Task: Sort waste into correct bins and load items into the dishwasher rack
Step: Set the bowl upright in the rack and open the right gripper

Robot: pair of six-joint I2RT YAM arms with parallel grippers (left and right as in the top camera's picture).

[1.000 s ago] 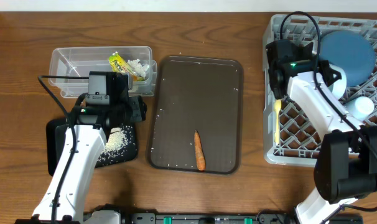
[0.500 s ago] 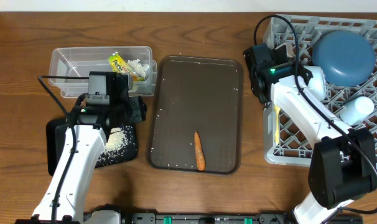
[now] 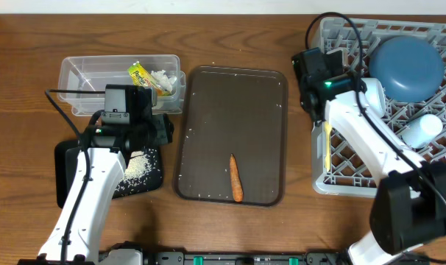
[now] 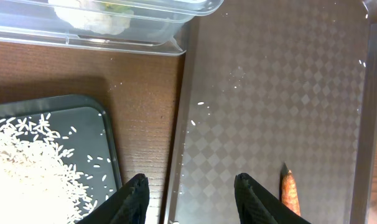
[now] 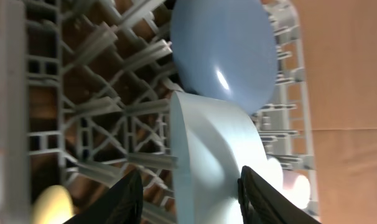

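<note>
Right end effector [image 5: 190, 198] hangs part open and empty by the grey rack [image 5: 83, 93], left end effector [image 4: 190, 198] likewise above the brown tray [image 4: 269, 93] edge.

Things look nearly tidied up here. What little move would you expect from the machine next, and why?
Probably the right end effector, part open, shifts right, further over the grey rack. The carrot lies loose on the brown tray, not yet sorted, but the left arm is still, while the right one is already moving by the rack.
</note>
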